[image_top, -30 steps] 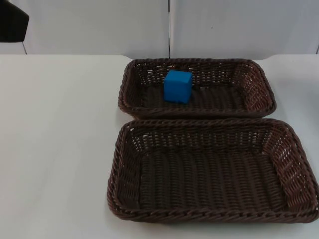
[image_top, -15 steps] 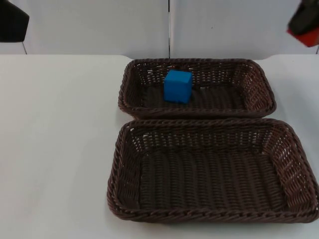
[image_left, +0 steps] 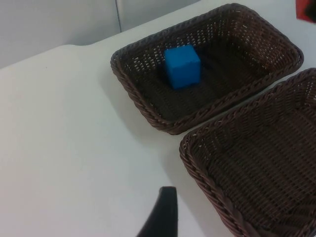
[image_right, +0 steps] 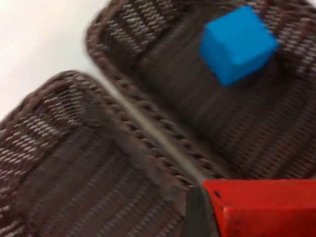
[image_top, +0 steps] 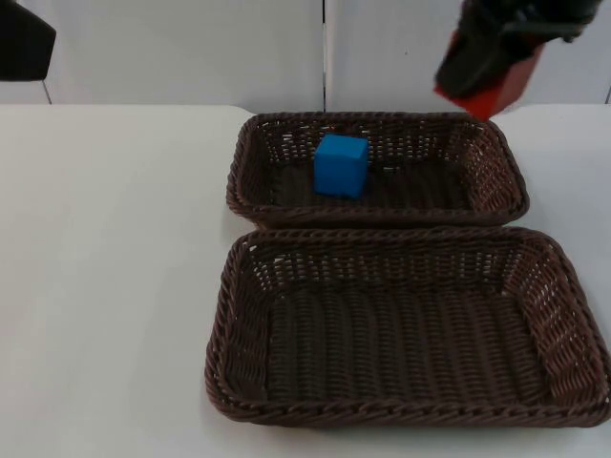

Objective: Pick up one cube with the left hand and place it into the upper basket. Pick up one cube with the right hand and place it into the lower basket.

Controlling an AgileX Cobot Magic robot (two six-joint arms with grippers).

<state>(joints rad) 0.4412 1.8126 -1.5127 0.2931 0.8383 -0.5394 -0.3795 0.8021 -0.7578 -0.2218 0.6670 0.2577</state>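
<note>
A blue cube [image_top: 341, 164] [image_left: 182, 66] [image_right: 237, 43] rests inside the upper brown wicker basket [image_top: 496, 181] [image_left: 133, 79], left of its middle. Nothing lies in the lower wicker basket [image_top: 229, 315] [image_left: 197, 163] [image_right: 54, 138] in front of it. My right gripper [image_top: 482, 69] hangs in the air above the upper basket's back right corner, shut on a red cube [image_top: 496, 91] [image_right: 266, 212]. The left arm [image_top: 24, 43] waits at the back left over the table edge; one of its fingertips [image_left: 163, 217] stands above bare table.
The two baskets sit close together on the white table [image_top: 105, 267], the lower one almost touching the upper. A grey partition wall [image_top: 191, 48] closes the back. Bare table stretches left of both baskets.
My right gripper has swung in from the upper right corner toward the left and downward, carrying the red cube over the upper basket's back right corner. The left arm has not moved.
</note>
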